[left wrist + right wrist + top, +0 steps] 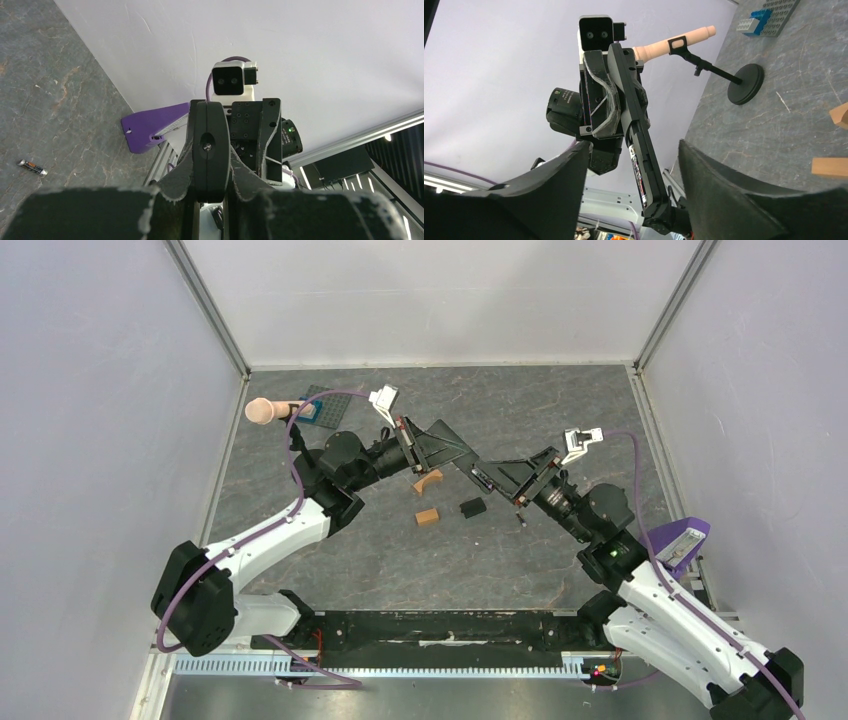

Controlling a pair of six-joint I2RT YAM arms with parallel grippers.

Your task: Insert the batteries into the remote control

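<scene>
**Remote hanging in mid-air between both hands**

So the remote control (pixel 640 150) isn't lying on the tabletop (pixel 330 540) at all. It's hovering above the middle of it, tilted, with the left hand (pixel 440 445) pinching it near one end. In the left wrist view I'm looking at the bar end-on, squeezed between the padded fingers (pixel 177 175).

The right hand (pixel 495 477) is facing it with its fingers (pixel 549 175) spread wide. The free end of the remote is poking down into that gap, and as far as I can tell it isn't touching either side. The back of the remote is showing an open slot with what looks like a seated battery (pixel 637 169) in it.

A loose battery (pixel 32 167) is lying on the tabletop, just beside the right arm. Two orange blocks (pixel 428 481) (pixel 427 517) and a stubby black piece (pixel 472 507) are sitting under the hands. At the far left, a peach peg (pixel 674 42) is sticking out of a black clamp stand (pixel 744 82), near a grey studded plate (pixel 779 10) with a blue brick (pixel 754 24).
</scene>
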